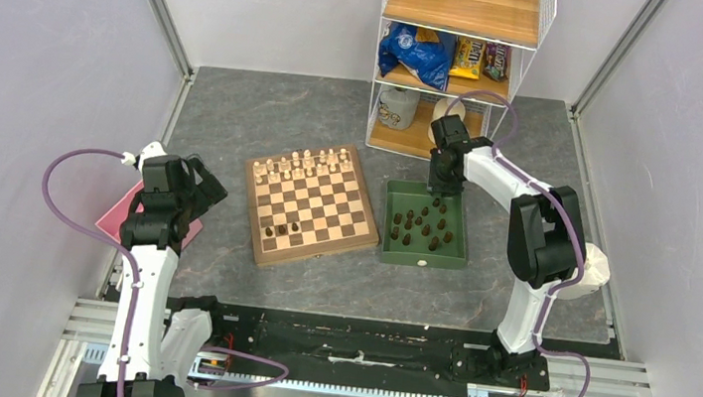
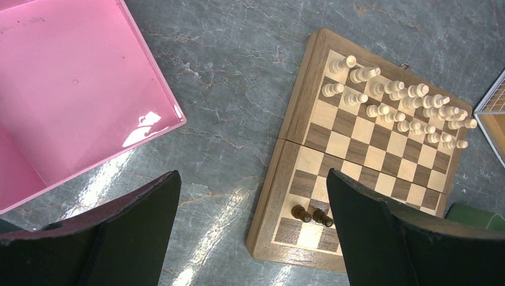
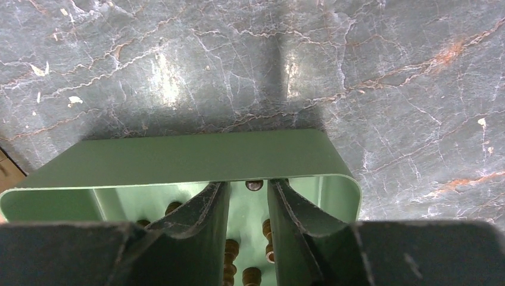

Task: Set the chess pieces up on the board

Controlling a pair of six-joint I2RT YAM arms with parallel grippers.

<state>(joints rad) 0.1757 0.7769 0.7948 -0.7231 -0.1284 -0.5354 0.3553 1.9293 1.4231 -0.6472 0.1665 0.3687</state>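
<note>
lab test cell: white panel walls (image 1: 32,72), aluminium rail (image 1: 84,318).

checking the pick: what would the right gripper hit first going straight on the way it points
Probably the dark chess piece just ahead of the right gripper, inside the green tray; depth unclear.

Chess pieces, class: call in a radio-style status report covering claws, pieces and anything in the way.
Left claw open, hovering beside board. Right claw down in green tray among chess pieces, grip unclear. Few on board. No obstruction seen.

The right pincer (image 3: 247,187) partly hides the chess pieces (image 3: 231,247) in the green tray (image 3: 178,158); any grip is unclear.
</note>
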